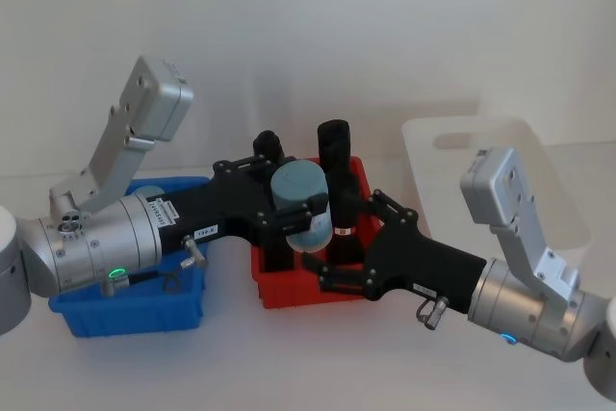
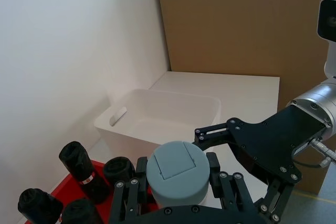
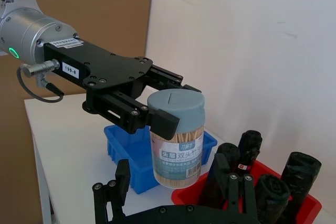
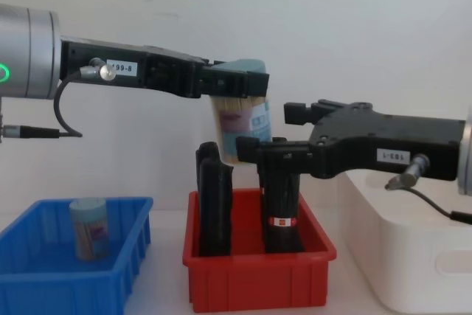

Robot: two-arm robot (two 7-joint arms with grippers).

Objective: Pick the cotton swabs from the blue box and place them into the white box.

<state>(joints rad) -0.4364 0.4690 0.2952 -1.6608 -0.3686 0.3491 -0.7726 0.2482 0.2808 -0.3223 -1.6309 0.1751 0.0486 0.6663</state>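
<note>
A cotton swabs tub [image 1: 301, 201], clear with a pale blue cap, hangs upright above the red bin [image 1: 289, 292]. My left gripper [image 1: 289, 194] is shut on it just under the cap, as the chest view shows [image 4: 236, 82]. From the other side, my right gripper [image 1: 343, 238] stands open, one finger on either side of the tub's lower part [image 3: 176, 148] and apart from it. A second cotton swabs tub [image 4: 90, 228] stands in the blue box [image 4: 44, 285]. The white box [image 1: 462, 128] sits at the right.
Several tall black bottles [image 4: 214, 197] stand upright in the red bin [image 4: 258, 278], right under the held tub and both grippers. The blue box [image 1: 135, 317] lies beneath my left arm. The white box [image 2: 157, 98] stands close beside the red bin.
</note>
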